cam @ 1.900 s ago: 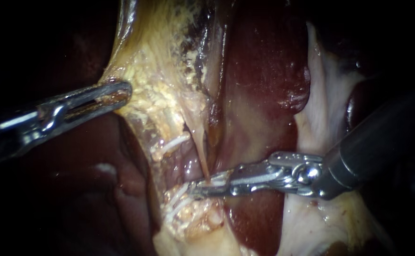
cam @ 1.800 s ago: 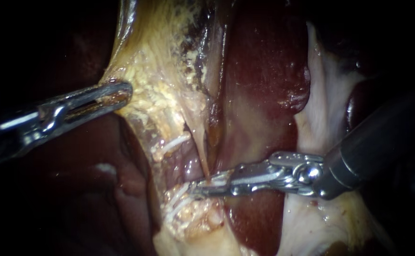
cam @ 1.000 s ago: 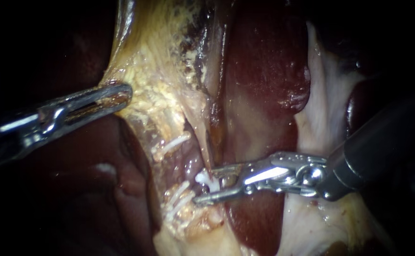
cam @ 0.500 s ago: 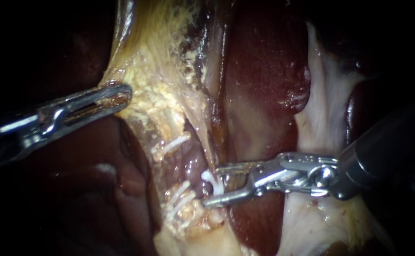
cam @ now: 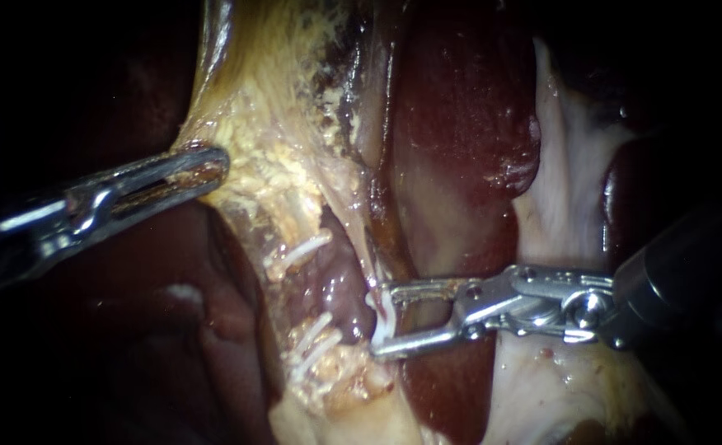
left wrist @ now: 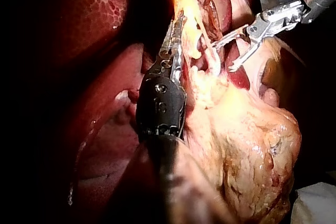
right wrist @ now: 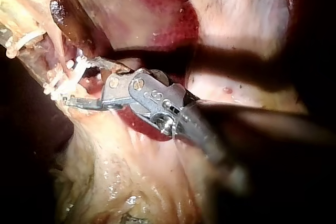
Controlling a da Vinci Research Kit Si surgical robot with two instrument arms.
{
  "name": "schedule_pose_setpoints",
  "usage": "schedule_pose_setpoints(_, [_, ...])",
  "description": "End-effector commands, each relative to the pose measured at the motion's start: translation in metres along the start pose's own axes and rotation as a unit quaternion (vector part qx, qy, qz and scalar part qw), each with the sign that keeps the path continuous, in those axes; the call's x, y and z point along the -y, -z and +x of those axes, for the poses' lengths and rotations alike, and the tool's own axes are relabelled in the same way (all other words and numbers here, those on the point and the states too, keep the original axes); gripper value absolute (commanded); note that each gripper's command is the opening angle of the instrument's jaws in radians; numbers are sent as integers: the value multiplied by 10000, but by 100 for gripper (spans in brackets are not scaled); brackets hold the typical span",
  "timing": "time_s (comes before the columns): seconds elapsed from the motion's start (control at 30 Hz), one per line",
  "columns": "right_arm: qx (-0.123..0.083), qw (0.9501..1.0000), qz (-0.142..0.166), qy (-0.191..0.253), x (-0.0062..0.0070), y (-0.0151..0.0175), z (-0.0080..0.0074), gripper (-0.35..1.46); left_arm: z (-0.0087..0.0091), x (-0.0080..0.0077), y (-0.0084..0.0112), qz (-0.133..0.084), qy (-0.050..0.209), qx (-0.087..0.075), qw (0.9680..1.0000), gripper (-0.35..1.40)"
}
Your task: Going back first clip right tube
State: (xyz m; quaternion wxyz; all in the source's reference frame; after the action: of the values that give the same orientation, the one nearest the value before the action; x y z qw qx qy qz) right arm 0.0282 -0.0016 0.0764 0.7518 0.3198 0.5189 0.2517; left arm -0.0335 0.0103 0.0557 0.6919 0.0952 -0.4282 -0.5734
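The left instrument reaches in from the left, and its tip points a little upward. Its jaws are pressed together and pinch the yellow tissue between them. The right instrument comes in from the right and lies almost flat. Its jaws are spread apart like a small beak and grip nothing.

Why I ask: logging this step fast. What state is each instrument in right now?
Left instrument: shut on the yellowish tissue.
Right instrument: open, with the white clip in the gap, not gripped.
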Motion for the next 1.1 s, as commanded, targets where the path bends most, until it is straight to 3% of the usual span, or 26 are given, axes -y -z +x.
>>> schedule_pose_setpoints(0.03, [-19,10000,-15,-1,0,-6,-2,60,0,0,0,-6,3,-1,10000,-35])
schedule_pose_setpoints(0.27, [-25,10000,-85,-36,-1,-44,-20,60,0,0,0,-6,3,-1,10000,-35])
schedule_pose_setpoints(0.7, [-139,9999,-55,-32,-2,-48,-22,60,0,1,0,-7,4,-1,10000,-35])
schedule_pose_setpoints(1.1, [-184,9997,-91,106,-32,-40,-22,60,-1,1,0,-6,4,-2,10000,-35])
